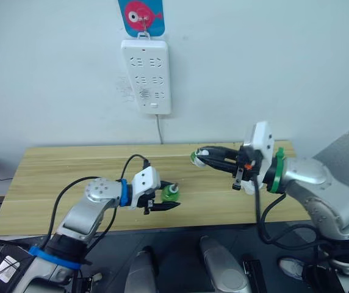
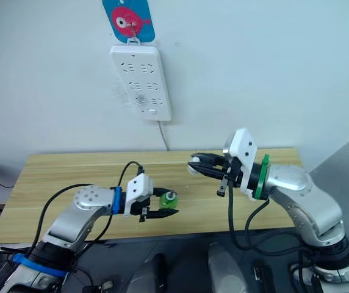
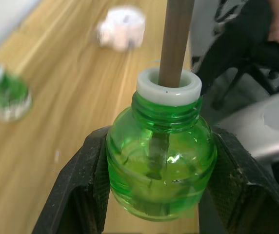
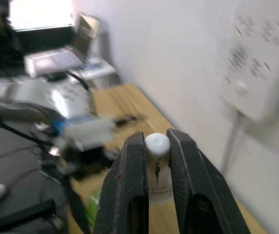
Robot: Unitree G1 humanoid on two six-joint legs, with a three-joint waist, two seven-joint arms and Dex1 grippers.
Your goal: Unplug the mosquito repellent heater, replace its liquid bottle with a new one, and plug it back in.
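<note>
My left gripper is shut on a green liquid bottle just above the table's front edge. The bottle is uncapped, with a white neck ring and a brown wick sticking out of it. My right gripper hovers over the middle of the table, shut on a loose white bottle cap; the cap sits between its fingers. In the left wrist view a small white rounded unit with a hole in its top, the mosquito repellent heater, lies on the wood farther off.
A long white power strip hangs on the wall above the wooden table, its cord dropping behind the back edge. A red fish sticker sits above it. The two grippers are well over a hand's width apart.
</note>
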